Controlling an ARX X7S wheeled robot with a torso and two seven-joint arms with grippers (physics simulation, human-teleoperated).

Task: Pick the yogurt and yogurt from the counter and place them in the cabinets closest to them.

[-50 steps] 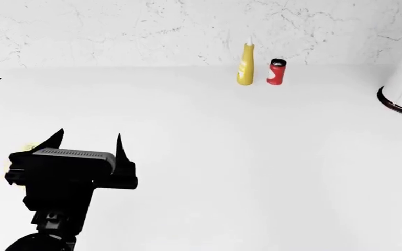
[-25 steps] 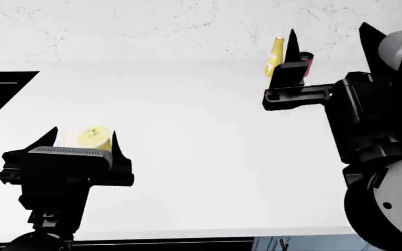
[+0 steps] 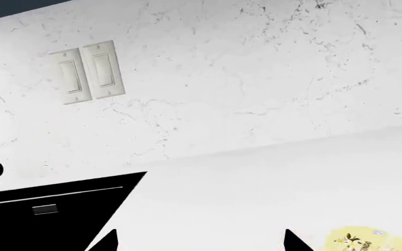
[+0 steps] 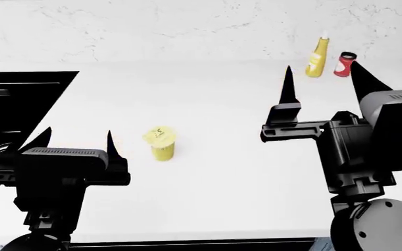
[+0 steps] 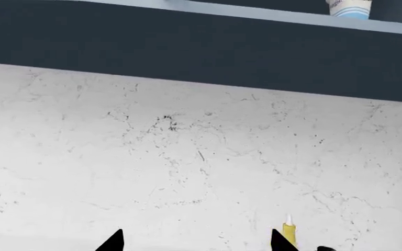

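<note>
Black arms raised, jaws spread.

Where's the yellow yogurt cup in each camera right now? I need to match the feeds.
Head view: yellow yogurt cup stands upright on the counter, just ahead and to the right of the left gripper.
Left wrist view: only its foil lid shows, at the bottom edge.
Right wrist view: not in it.
Shared landmark: the black sink, in the head and left wrist views.
</note>
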